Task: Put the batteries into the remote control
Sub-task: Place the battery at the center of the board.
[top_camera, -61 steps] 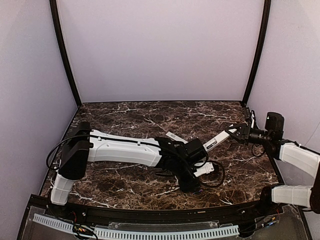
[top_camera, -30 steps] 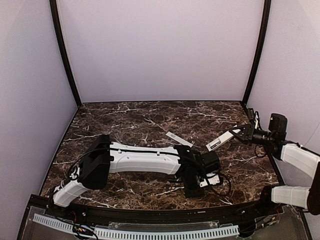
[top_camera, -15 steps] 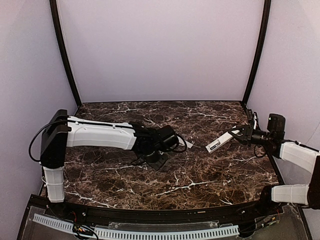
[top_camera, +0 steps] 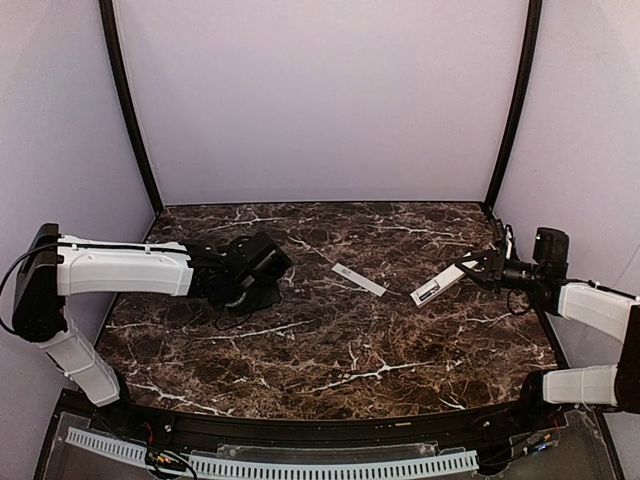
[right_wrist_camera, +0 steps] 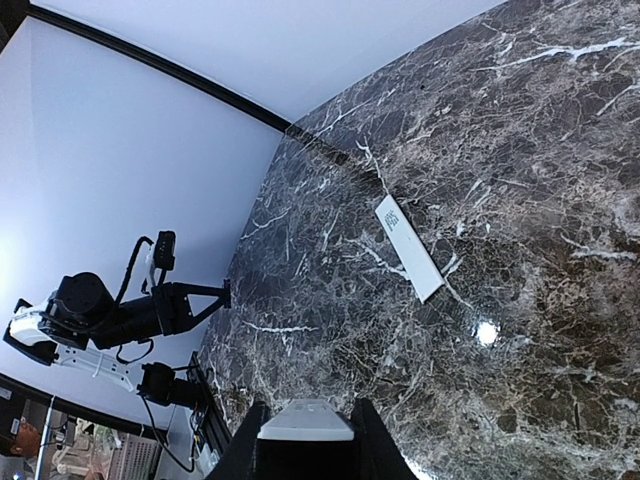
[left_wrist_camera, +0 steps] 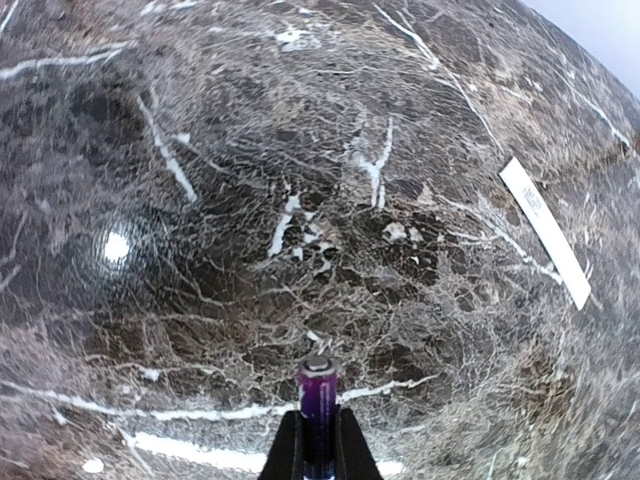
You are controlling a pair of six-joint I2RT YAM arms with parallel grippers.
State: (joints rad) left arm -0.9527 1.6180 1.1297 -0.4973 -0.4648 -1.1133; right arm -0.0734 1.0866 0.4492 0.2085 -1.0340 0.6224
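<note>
The left arm (top_camera: 120, 270) has swung wide across the tabletop (top_camera: 330, 350). A second ago it was stretched over the near middle, and now it is drawn back to the left side, its wrist low over the stone. The right arm has barely shifted in that time.

The left fingers (left_wrist_camera: 288, 458) are clamped on a battery (left_wrist_camera: 318, 392). The purple cylinder stands between them with its metal cap pointing out past the tips, which leaves the free end ready to be pushed into a slot. Only this one battery shows; the second cannot be found in any view.

On the far right, the right fingers (right_wrist_camera: 238, 455) are closed on one end of the remote (top_camera: 438, 284). They hold it lifted off the tabletop and slanting down toward the middle, with the label side facing up. Held this way the remote appears to be offered as a steady target for the other arm, though the pictures are too small to show whether its battery bay is open or already holds a cell.

The thin white cover (top_camera: 358, 280) lies flat on the tabletop between the two arms, closer to the remote and touching neither. Being off the remote, it suggests the bay is exposed.

Battery and remote are well apart now. Judging from that, the next step would be to let go of the battery over on the left side. The small cell and slanted remote would leave little room for error when loading.
</note>
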